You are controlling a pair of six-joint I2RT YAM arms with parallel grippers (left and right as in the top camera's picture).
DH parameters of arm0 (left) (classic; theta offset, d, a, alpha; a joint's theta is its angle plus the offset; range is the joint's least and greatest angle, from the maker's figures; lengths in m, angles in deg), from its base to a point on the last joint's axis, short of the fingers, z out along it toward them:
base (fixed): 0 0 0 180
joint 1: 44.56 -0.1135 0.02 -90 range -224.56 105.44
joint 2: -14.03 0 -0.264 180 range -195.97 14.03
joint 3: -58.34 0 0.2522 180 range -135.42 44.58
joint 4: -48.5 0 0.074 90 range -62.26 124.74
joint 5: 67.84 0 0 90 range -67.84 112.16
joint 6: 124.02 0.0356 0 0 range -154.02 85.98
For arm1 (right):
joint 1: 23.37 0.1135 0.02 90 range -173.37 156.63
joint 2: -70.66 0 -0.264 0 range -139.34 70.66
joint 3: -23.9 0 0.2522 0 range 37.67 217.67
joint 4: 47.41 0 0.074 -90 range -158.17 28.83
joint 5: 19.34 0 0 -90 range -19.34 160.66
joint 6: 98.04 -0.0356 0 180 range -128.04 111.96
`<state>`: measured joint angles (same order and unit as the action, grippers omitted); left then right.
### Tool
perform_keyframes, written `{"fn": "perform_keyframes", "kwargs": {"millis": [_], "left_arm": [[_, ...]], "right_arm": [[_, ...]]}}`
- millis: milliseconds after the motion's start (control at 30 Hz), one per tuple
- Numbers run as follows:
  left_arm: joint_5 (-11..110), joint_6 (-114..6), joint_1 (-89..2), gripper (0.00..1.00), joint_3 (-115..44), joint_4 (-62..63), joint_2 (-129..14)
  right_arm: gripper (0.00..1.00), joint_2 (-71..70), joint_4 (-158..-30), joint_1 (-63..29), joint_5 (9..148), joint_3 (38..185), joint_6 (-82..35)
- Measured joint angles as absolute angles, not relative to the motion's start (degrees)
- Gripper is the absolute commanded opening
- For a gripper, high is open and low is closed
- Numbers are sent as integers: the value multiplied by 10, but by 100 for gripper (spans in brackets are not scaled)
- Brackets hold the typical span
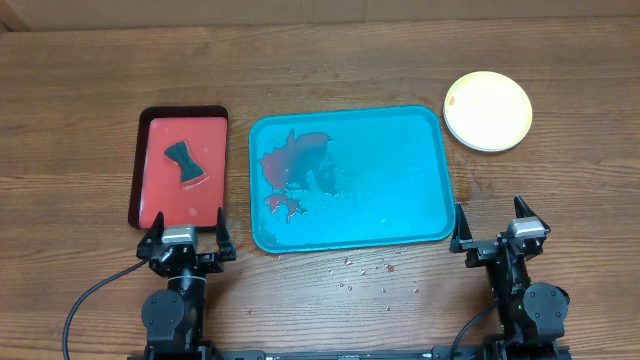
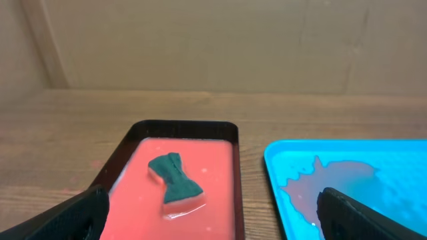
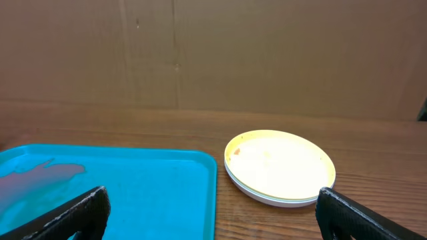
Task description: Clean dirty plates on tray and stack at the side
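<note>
Plates: round plastic plates [image 1: 487,110], a yellow-green one on top with a paler rim under it, are stacked on the brown wooden surface [image 1: 350,60]. They sit past the far right corner of the tray, near it but not touching. How many are in the stack cannot be told.
Tray: the large turquoise rectangular plastic tray [image 1: 400,190] with a raised rim lies mid-surface and carries no plate. A red smear [image 1: 295,160] and a wet film cover its left part.
Stage: judged finished or nearly so, since the plates are off the tray and piled aside.
Left tool [image 1: 188,224]: fingers spread to the full with nothing between them, at the near end of the red tray.
Right tool [image 1: 490,222]: also spread wide and empty, just off the tray's near right corner.
Sponge: a dark green bow-tie-shaped sponge [image 1: 183,162] lies in the small red tray [image 1: 205,150] with a dark rim. It is probably kept there to stay wet and off the wood.
Edges: the two trays lie side by side with a narrow strip of wood between their rims.
Open room: there is broad bare wood behind both trays and around the stack. Small specks [image 1: 365,270] dot the near strip between the tools.
</note>
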<state>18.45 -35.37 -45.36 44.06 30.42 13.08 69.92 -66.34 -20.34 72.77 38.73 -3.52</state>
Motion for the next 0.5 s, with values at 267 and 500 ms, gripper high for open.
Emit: {"fn": "perform_keyframes", "kwargs": {"millis": [267, 500], "left_arm": [[174, -368, -454, 100, 441, 305, 131], [175, -366, -454, 100, 441, 305, 131]], "right_arm": [[100, 699, -663, -203, 727, 387, -35], [100, 699, -663, -203, 727, 387, -35]]}}
